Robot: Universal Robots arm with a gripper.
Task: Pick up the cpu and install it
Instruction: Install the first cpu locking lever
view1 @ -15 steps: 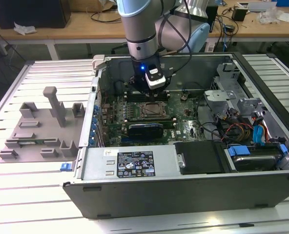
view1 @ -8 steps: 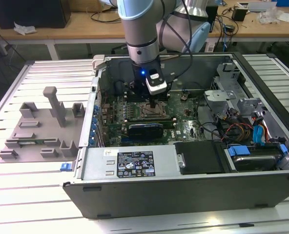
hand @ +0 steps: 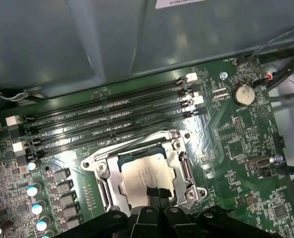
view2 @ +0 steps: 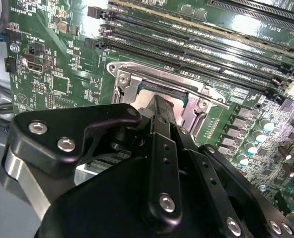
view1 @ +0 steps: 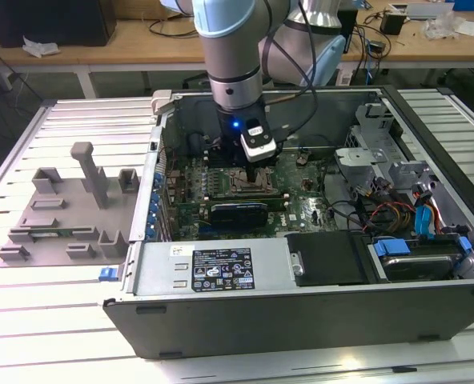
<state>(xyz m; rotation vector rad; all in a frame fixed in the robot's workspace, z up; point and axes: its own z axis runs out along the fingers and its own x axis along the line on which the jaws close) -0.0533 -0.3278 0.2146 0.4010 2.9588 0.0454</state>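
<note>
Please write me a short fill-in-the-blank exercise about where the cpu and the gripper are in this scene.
1. The cpu lies inside the metal ____ frame on the motherboard.
2. The gripper is directly above the ____.
3. The motherboard sits inside an open computer ____.
4. The memory slots beside the socket frame are ____.

Missing words: socket; cpu; case; empty

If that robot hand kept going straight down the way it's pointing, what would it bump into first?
Most likely the cpu, the shiny silver square already lying within the metal socket frame on the green motherboard. The hand points straight at it; how much gap remains is hard to judge from these views.
</note>
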